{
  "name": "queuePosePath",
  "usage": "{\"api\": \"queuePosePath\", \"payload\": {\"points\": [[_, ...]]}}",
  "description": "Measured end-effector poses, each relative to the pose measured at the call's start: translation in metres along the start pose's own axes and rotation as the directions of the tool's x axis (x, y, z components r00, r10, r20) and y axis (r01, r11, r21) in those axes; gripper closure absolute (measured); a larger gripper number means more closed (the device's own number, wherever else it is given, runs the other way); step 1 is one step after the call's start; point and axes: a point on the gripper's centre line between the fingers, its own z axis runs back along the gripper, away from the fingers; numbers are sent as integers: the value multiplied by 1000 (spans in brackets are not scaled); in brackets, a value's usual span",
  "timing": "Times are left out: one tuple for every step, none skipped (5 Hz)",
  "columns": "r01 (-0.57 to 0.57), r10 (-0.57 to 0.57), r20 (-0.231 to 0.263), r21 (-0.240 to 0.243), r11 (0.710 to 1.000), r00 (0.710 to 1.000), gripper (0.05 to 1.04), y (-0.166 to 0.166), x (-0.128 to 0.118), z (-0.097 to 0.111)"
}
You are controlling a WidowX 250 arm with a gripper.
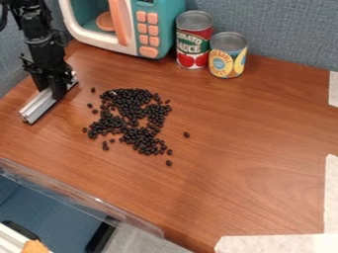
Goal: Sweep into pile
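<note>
At 12 o'clock in the view, the red-and-green can is bearing the words "TOMATO SAUCE". At 1 o'clock, the yellow-labelled can is displaying "APPLE" on its upper line; the lettering beneath is appearing too blurred to confirm.

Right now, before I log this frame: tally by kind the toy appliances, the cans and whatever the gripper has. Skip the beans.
Toy microwave: 1
Food cans: 2 (red-label can, yellow-label can)
Metal bar in the gripper: 1
Total: 4
</note>
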Motion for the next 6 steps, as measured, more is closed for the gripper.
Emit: {"api": "queuePosePath", "payload": {"points": [[8,-9,-7,-28,1000,1000,705,-15,0,-2],[17,-18,-14,-35,999,1000,705,-36,-3,-1],[30,-30,-10,-38,999,999,705,-59,-1,0],[13,-14,-11,-39,999,1000,705,-71,2,1],[-30,29,-10,-57,998,1000,705,-87,7,1],[-23,22,-11,-63,998,1000,705,-106,13,1]]}}
